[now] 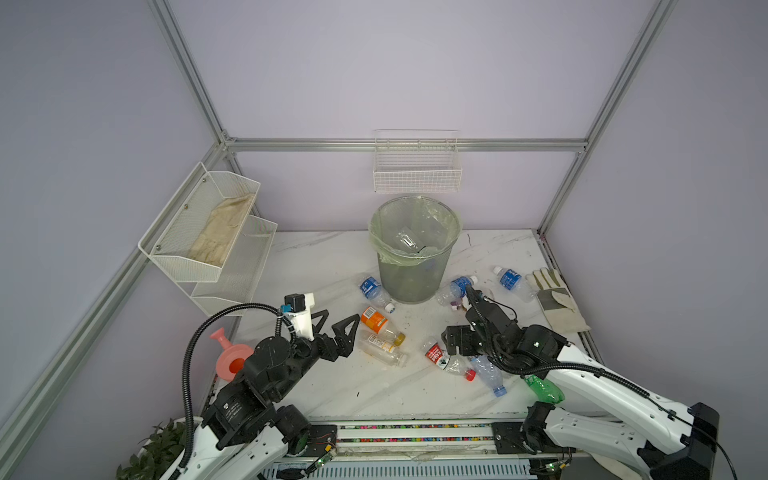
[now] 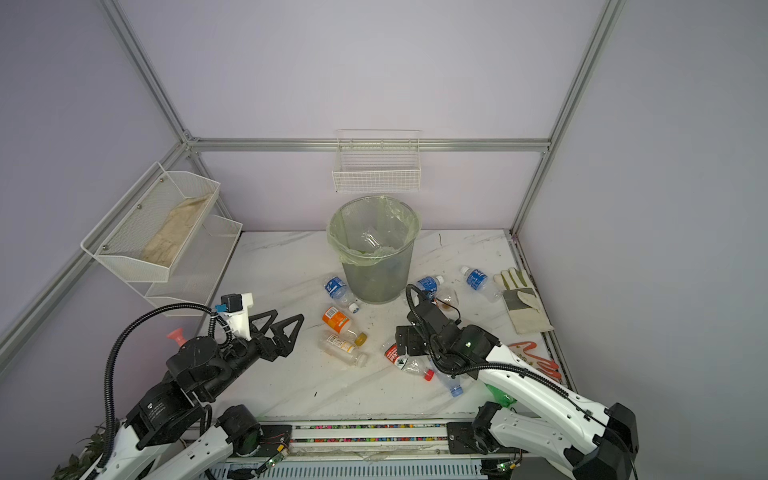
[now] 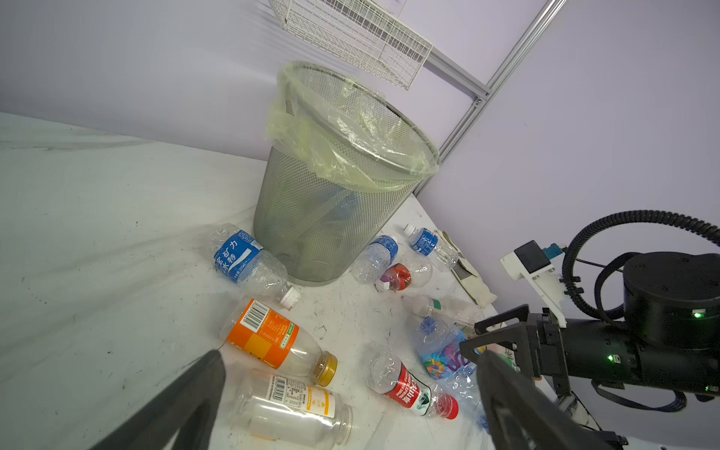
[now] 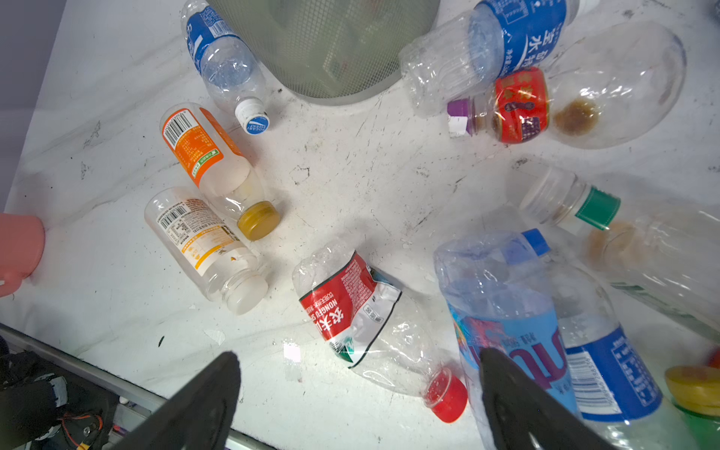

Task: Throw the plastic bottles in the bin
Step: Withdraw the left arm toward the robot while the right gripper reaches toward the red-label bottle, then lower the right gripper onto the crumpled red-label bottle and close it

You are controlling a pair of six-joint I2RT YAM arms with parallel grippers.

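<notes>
Several bottles [image 1: 374, 320] crowd bin [image 1: 415, 278] base; glove [image 1: 557, 299] right, watering can [image 1: 228, 361] left.

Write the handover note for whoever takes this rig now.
Left gripper: open, empty, pointed toward the orange-label bottle.
Right gripper: open, empty, over the red-label bottle.
Bin: upright at the back of the table.
Done: a clear bottle lies inside the bin.
To do: at least ten more lie on the table around and in front of the bin, among them the blue-label bottle and the green bottle at the front right.
</notes>
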